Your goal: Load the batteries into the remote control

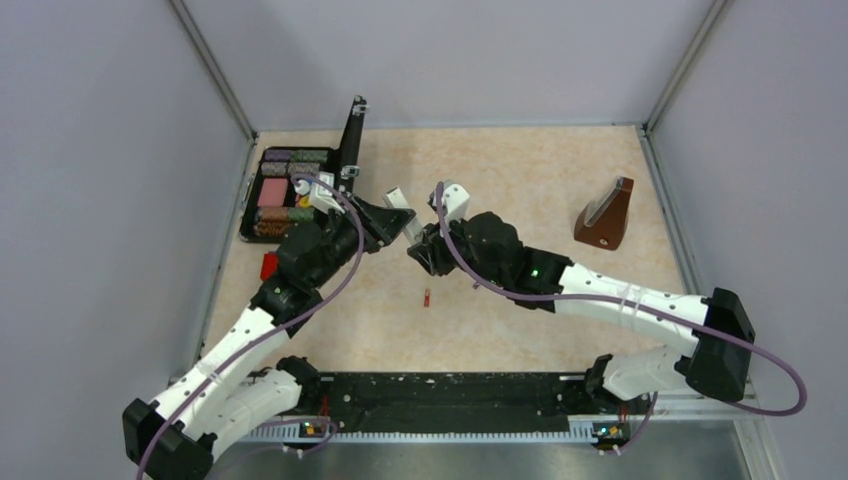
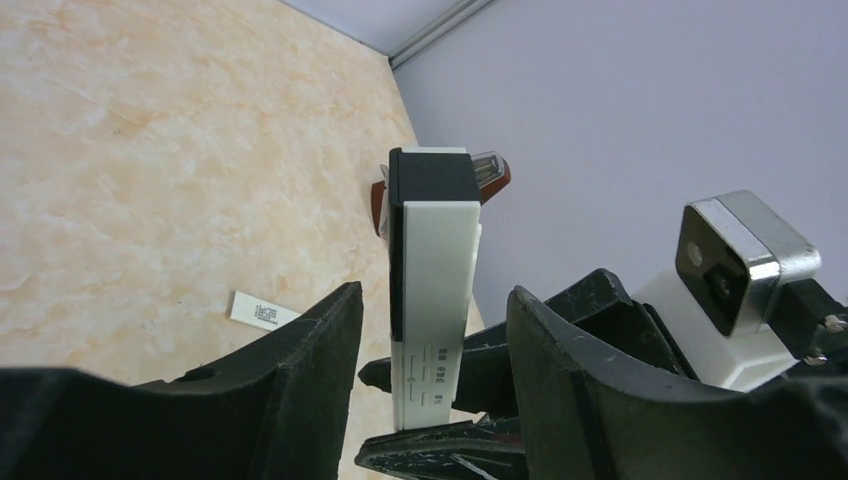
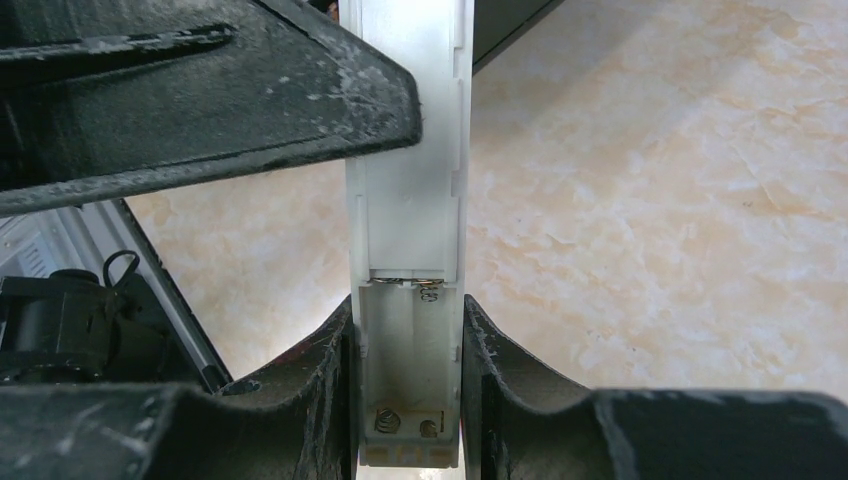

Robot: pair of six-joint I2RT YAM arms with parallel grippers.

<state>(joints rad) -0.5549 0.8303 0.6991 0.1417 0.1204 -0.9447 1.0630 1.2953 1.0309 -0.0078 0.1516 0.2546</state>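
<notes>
The job sits at the holding stage, before any cell goes in. The remote control (image 2: 440, 240) hangs in the air above the worktop (image 1: 520, 170), well to the left of the wooden metronome (image 1: 606, 214) and about as far back as it. The right gripper (image 3: 408, 310) has its jaws pinching the remote's lower end from both long sides. The left gripper (image 2: 434, 300) brackets the same bar higher up. Its jaws are spread, with a sliver of gap on each side in the left wrist view, so it does not appear to grip yet.

The battery bay (image 3: 410, 350) is uncovered and empty, its little springs bare at both ends. One reddish battery (image 1: 427, 297) lies flat on the worktop, well left of the metronome and nearer the arm bases. I cannot find the second one in any view.

The remote's long axis is slanted, well off upright, so the top view shows it foreshortened. Its dark end points up and away from the right jaws, and the bay end sits down between them. The open bay faces the right wrist camera.

By my judgement, one gripper next has to take the bar firmly enough for the other to let go and fetch the battery. The bay must stay reachable, so the holding jaws should clamp the sides and not cover the opening. The battery then has to be lined up along the remote's length before it is pressed against a spring.
</notes>
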